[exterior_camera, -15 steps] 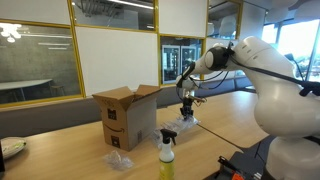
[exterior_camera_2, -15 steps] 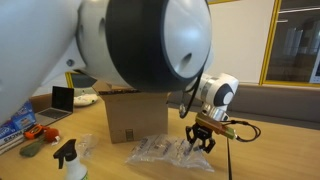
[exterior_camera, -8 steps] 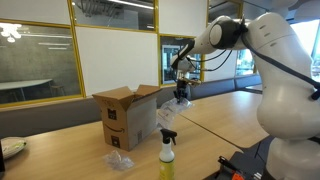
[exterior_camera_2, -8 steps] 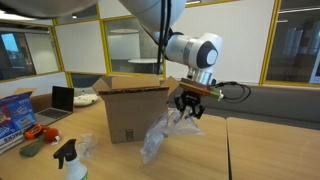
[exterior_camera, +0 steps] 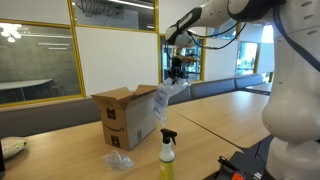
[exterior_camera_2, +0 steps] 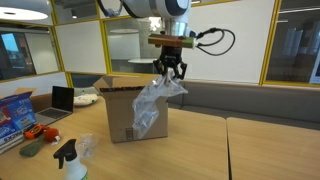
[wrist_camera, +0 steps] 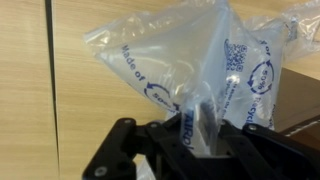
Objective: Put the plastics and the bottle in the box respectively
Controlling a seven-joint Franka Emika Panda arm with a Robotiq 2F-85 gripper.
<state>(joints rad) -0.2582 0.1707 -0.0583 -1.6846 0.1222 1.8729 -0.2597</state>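
My gripper point(exterior_camera: 178, 70) point(exterior_camera_2: 168, 70) is shut on one of the plastics, a clear air-pillow wrapper point(exterior_camera: 168, 98) point(exterior_camera_2: 150, 108) that hangs from it in the air beside the open top of the brown cardboard box point(exterior_camera: 122, 118) point(exterior_camera_2: 118, 112). In the wrist view the wrapper point(wrist_camera: 185, 65) with blue print is pinched between the black fingers of the gripper point(wrist_camera: 195, 128). A second plastic point(exterior_camera: 118, 160) lies on the table in front of the box. The yellow-green spray bottle point(exterior_camera: 167, 150) point(exterior_camera_2: 68, 160) stands upright near the table's front edge.
A laptop point(exterior_camera_2: 62, 98), a blue packet point(exterior_camera_2: 14, 112) and a red object point(exterior_camera_2: 42, 130) lie at one end of the wooden table point(exterior_camera_2: 200, 150). A bench and glass walls run behind the table. The box flaps stand open.
The gripper has risen from near the tabletop to above the box's height, carrying the wrapper up and toward the box. The bottle and the other plastic have not moved.
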